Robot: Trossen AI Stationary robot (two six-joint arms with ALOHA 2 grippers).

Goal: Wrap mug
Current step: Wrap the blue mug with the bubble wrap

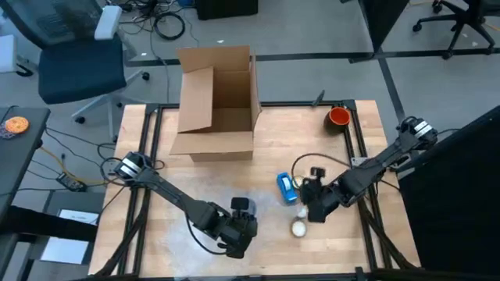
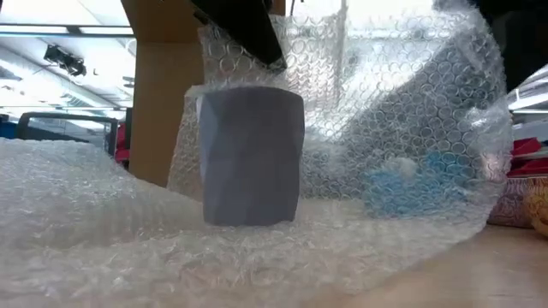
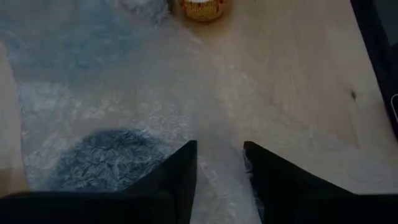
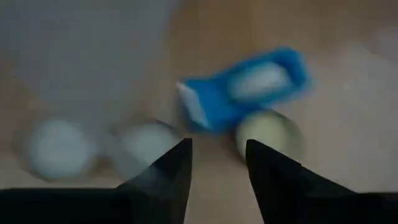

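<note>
Standing upright, grey faceted mug (image 2: 251, 156), not yet bubble-wrapped (image 2: 402, 111).

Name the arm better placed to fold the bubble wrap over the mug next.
Probably left. The left gripper sits at the near edge of the bubble wrap, fingers open over it. The right gripper hovers over the blue packet, off the sheet.

A lab or office workspace — office chair (image 1: 82, 58), floor cables (image 1: 168, 23), wooden workbench (image 1: 273, 140).
</note>
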